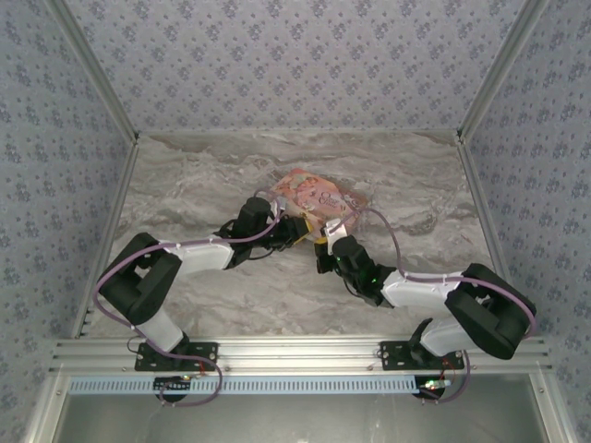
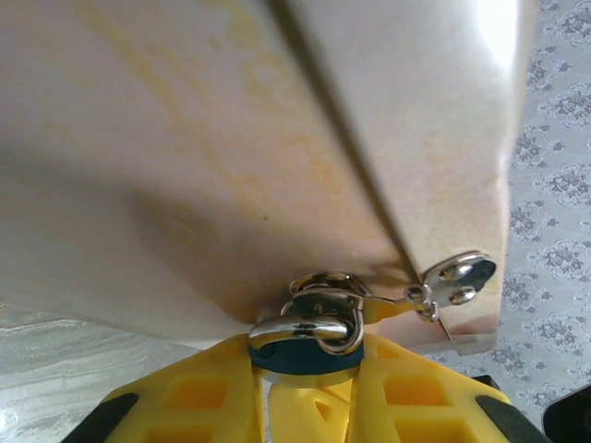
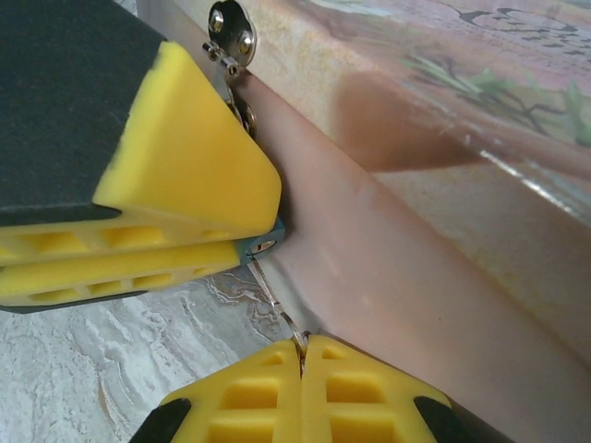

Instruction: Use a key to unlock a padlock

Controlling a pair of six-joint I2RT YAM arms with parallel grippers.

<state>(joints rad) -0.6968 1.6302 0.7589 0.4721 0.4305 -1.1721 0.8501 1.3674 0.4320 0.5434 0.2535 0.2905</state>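
Down at the near side of the pink patterned box [image 2: 185, 138], just right of the table's middle, sits the padlock [image 2: 300, 358]. Its blue body is wedged between the yellow fingers of the left gripper [image 2: 305, 378], which pinches it from both sides. The silvery shackle [image 2: 300, 328] curls up out of that body and runs through the loop of the box's metal hasp [image 2: 459, 277], so the padlock hangs right against the box wall. From the right wrist camera, the key [image 3: 275, 293] shows as a thin sliver of metal running from the underside of the blue body down and to the right. It ends in the right gripper [image 3: 302, 355], whose two yellow fingers are pressed tight together on it. How deep the key sits in the padlock cannot be told from here. From above, both arms reach in from the near edge and meet tip to tip at the box's near side, left gripper on the left, right gripper just beside it on the near right. The box rests on the marbled table [image 1: 231, 295], near its middle, with patterned wallpaper [image 1: 277, 55] closing off the far side.
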